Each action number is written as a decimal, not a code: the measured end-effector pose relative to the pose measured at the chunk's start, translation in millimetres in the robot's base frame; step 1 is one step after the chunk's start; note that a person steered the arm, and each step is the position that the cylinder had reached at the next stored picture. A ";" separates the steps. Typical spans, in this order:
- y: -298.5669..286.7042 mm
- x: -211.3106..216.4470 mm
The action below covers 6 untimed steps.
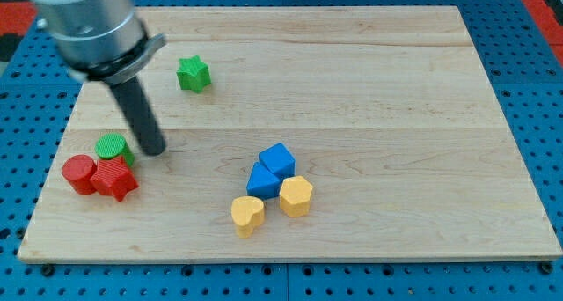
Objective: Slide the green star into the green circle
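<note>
The green star (193, 74) lies near the view's top left on the wooden board (369, 90). The green circle (112, 147) sits at the view's left, touching a red star (115, 179) and close to a red circle (79, 173). My tip (153, 149) rests on the board just right of the green circle, well below and left of the green star.
Two blue blocks (270, 169) cluster at the view's lower middle, with a yellow heart (248, 214) and a yellow hexagon (296, 195) right below them. The board's edges border a blue perforated table (537, 90).
</note>
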<state>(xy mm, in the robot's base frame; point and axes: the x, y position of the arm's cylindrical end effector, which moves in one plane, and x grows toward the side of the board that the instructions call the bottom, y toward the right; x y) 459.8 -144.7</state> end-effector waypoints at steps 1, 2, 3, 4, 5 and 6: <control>50.4 -83.7; 55.8 -139.2; 5.1 -138.7; -26.7 -81.0; -68.0 -26.3; -81.5 -5.3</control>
